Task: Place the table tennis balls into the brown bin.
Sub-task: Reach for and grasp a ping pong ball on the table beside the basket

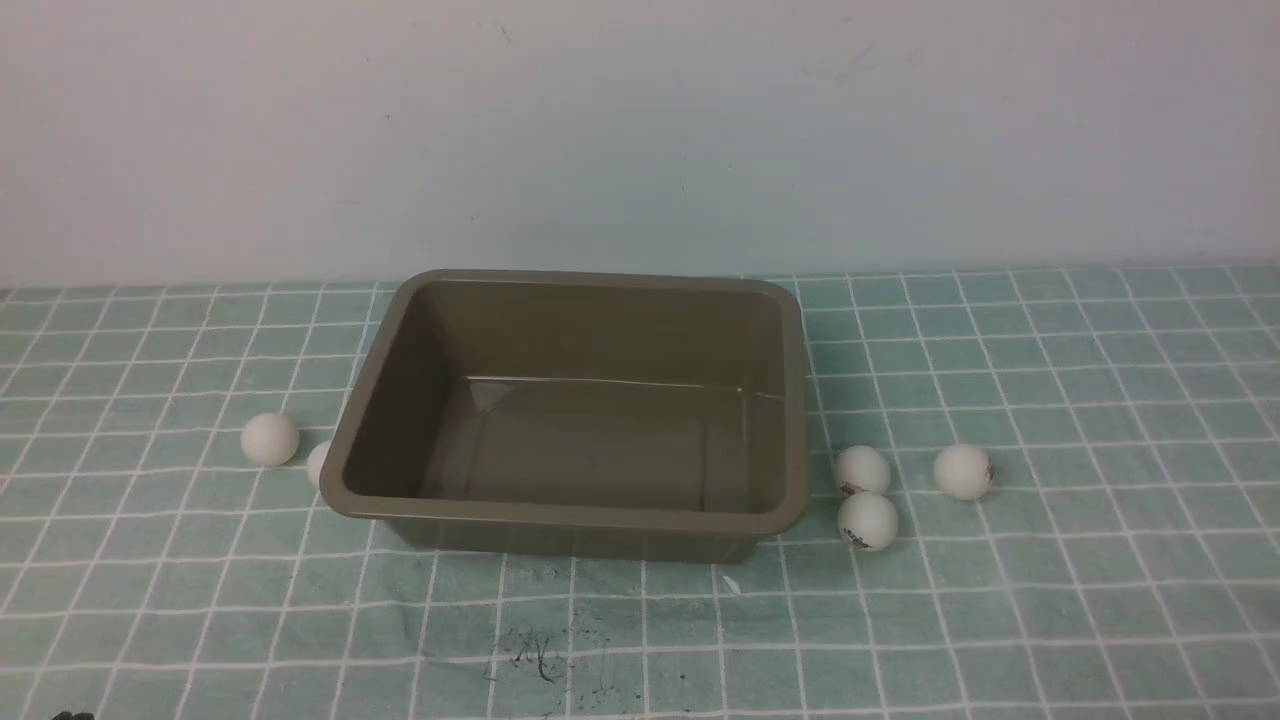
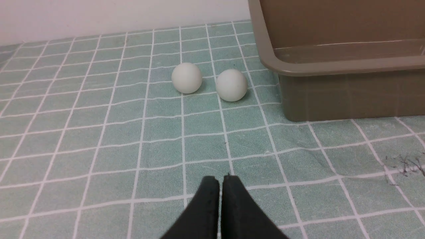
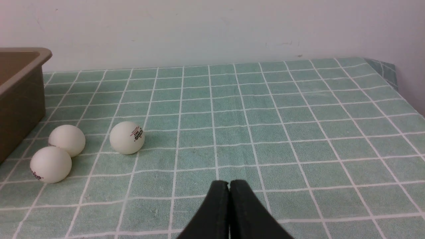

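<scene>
Left gripper (image 2: pixel 221 181): jaws pressed together, nothing between them, low over the checked cloth (image 1: pixel 1100 600). Two table tennis balls lie ahead of its tips on the cloth. The outer left ball (image 1: pixel 270 439) stands in the open. The inner left ball (image 1: pixel 318 464) sits just beside the left wall of the brown bin (image 1: pixel 560 515) and is half hidden behind the rim in the front view; the left wrist view shows a narrow gap between the two. The bin is at mid-table, its long axis running left to right, its glossy floor bare, no ball inside. Right of the bin there are three more balls. The rear ball (image 1: pixel 862 470) and the front ball (image 1: pixel 867 521) are close to the bin's right wall but clear of it. The logo ball (image 1: pixel 963 471) is farther out, apart from that pair. Right gripper (image 3: pixel 229 184): jaws likewise closed and empty, low over the cloth, with all three balls ahead of it and off toward the bin side. Judgement: the task is at its start. The left arm is nearer the two left balls and the right arm nearer the three right ones. In each case the ball lies forward of the tips, with the bin inboard of it. Either gripper will need to spread its jaws before it can take a ball.
</scene>
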Controlling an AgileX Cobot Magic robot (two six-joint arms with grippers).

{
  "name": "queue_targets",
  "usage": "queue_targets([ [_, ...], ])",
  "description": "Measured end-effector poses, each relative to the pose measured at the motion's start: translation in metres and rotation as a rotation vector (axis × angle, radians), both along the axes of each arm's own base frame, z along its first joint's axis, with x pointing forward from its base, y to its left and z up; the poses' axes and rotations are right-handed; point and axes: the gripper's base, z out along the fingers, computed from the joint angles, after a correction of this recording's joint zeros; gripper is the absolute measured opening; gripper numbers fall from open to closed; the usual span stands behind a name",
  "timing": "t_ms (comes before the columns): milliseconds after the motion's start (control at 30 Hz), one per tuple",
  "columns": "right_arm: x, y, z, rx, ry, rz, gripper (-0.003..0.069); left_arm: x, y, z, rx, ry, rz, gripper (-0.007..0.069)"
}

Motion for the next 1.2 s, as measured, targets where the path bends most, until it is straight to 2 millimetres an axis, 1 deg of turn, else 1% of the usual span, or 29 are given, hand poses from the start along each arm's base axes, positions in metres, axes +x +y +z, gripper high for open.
queue_targets([
  [733,0.000,0.000,0.000,0.000,0.000,0.000,-0.0010,0.000,0.000,0.000,0.000,-0.005,0.002,-0.0005],
  [833,0.000,0.000,0.000,0.000,0.000,0.000,-0.0010,0.001,-0.002,0.004,-0.112,-0.045,0.014,-0.0005],
  [967,0.000,0.001,0.000,0.000,0.000,0.012,-0.0010,0.004,-0.003,0.017,-0.377,-0.166,0.040,-0.0005],
  [1000,0.000,0.001,0.000,0.000,0.000,0.012,-0.0010,0.004,-0.003,0.017,-0.379,-0.166,0.040,-0.0005],
  [1033,0.000,0.001,0.000,0.000,0.000,0.012,-0.0010,0.004,-0.003,0.021,-0.423,-0.207,0.046,-0.0005],
  [1067,0.000,0.001,0.000,0.000,0.000,0.012,-0.0010,0.004,-0.001,0.029,-0.490,-0.291,0.060,-0.0005],
  [1133,0.000,0.001,0.000,0.000,0.000,0.012,-0.0010,0.003,0.004,0.041,-0.552,-0.420,0.081,-0.0005],
  [1167,0.000,0.001,0.000,0.000,0.000,0.012,-0.0010,0.002,0.008,0.049,-0.588,-0.528,0.099,-0.0005],
  [1200,0.000,0.001,0.000,0.000,0.000,0.012,-0.0010,0.000,0.011,0.055,-0.613,-0.600,0.113,-0.0005],
])
